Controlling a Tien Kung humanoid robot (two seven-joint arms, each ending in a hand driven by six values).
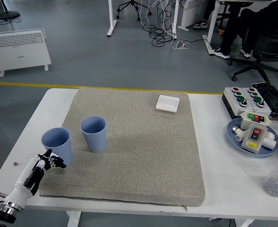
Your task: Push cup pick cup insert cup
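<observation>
Landmark was the grey mat [143,146] on the white table [219,175]. Two blue cups stood upright on its left part, mouths up. The outer cup [57,144] sat at the mat's left edge; the inner cup [93,133] stood just to its right and slightly farther back, a narrow gap between them, not touching.

The left hand [43,164] came in from the lower left corner and sat at the mat's near-left edge, directly in front of the outer cup. The fingertips [58,164] were at the cup's base; contact looked likely but could not be confirmed. Fingers were extended and loosely spread, wrapped round nothing, holding nothing. Right hand was out of view.

Key relation: the outer cup lay straight ahead of the left hand, away from the robot and a touch rightward, and the inner cup lay mostly to the right of it, only slightly farther back. Both cups' long axes were vertical. Judged as the push stage, grasp not yet made. A push too high on the wall could tip the cup rather than slide it on the rough mat.
</observation>
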